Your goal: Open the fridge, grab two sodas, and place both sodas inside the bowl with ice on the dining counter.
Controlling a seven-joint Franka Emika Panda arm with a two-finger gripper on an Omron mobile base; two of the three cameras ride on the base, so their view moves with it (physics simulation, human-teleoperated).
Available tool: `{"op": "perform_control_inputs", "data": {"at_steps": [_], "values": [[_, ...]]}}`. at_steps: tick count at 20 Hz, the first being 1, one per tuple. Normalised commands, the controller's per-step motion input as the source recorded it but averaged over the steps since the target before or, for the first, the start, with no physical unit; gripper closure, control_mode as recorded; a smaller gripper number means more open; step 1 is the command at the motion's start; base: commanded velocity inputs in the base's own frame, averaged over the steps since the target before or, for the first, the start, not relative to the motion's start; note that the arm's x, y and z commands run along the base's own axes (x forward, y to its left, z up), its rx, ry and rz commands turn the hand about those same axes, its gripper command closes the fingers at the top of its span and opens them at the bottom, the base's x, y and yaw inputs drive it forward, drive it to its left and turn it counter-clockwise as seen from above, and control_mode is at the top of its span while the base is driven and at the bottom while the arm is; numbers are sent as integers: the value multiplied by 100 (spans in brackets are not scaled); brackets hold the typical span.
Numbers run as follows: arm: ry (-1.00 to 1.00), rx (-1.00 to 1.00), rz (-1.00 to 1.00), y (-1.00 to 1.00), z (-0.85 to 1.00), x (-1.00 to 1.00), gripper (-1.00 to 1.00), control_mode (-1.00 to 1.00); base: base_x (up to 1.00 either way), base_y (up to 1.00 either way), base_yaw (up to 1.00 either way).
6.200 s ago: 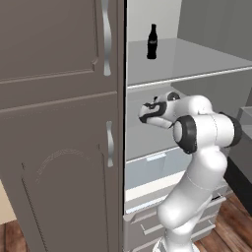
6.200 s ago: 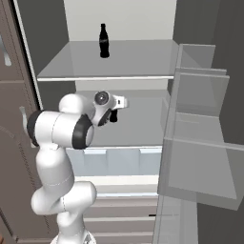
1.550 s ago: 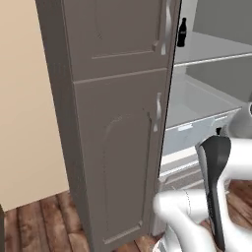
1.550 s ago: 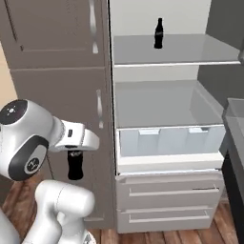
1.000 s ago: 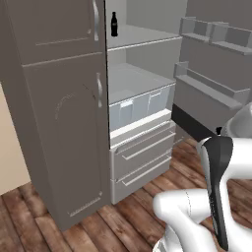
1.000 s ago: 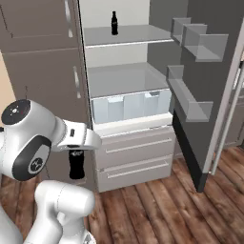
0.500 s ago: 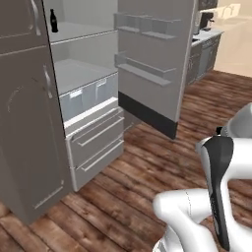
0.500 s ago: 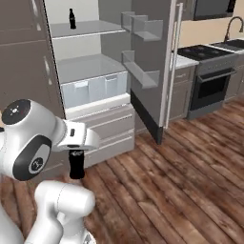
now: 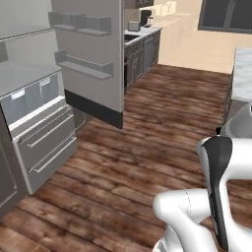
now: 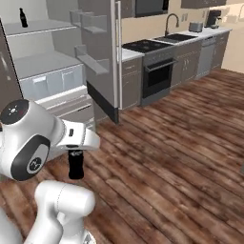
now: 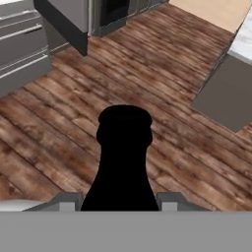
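held soda: black cola-style bottle (image 10: pixel 76 164) with a narrow neck, hanging upright under the gripper (image 10: pixel 76 153) above the wood floor; its dark cap and shoulders fill the lower middle of the hand view (image 11: pixel 124 162)
second soda: small black bottle (image 10: pixel 21 17), upright on the fridge's top shelf, near the back
fridge: light grey (image 10: pixel 45 71), door swung wide open, white shelved interior and door bins exposed, drawers shut below (image 9: pixel 42 142)
dining counter: white marble edge (image 9: pixel 241 74) at far right

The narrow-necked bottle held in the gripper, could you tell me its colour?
Black all over, seen best in the hand view: the narrow-necked bottle.
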Motion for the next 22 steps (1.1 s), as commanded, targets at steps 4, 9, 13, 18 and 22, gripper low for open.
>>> {"op": "perform_control_inputs", "data": {"at_steps": [4, 9, 13, 18, 22], "values": [[0, 0, 0, 0, 0, 0, 100, 100, -5, -80, -32], [0, 0, 0, 0, 0, 0, 100, 100, 18, -96, -23], [0, 0, 0, 0, 0, 0, 100, 100, 41, -100, -11], [0, 0, 0, 0, 0, 0, 100, 100, 56, -100, -1], [0, 0, 0, 0, 0, 0, 100, 100, 56, -100, 0]]}}
